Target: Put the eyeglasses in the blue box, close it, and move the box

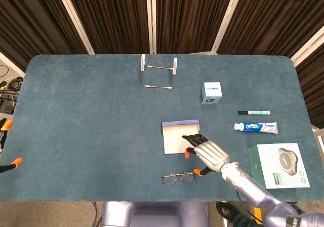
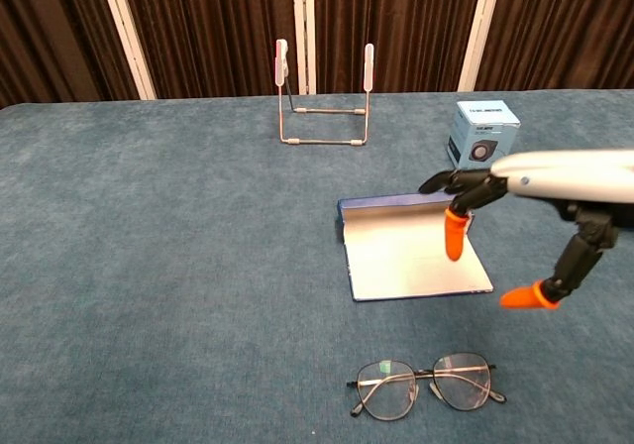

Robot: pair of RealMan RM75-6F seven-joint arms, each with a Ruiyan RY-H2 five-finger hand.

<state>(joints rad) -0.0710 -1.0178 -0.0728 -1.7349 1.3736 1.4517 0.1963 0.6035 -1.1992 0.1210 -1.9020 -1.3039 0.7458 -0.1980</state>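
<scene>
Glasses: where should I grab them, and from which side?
Probably pinch the bridge of the glasses from above. They lie flat, lenses up, so only the thin frame offers purchase, and the bridge sits between the lenses. The right hand hangs open over the near right corner of the open blue box, just behind them.

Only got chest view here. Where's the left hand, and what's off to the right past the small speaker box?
Observer: The left hand shows only as orange fingertips at the table's far left edge in head view, away from everything.
Operator: And right of the box?
Observer: A marker and a toothpaste tube lie there, with a white-and-green box nearer the front edge.
Operator: Is the right hand on the glasses yet?
Observer: No. From above, the right hand hovers spread over the near right corner of the open blue box, and the eyeglasses lie apart, untouched, in front of it.
</scene>
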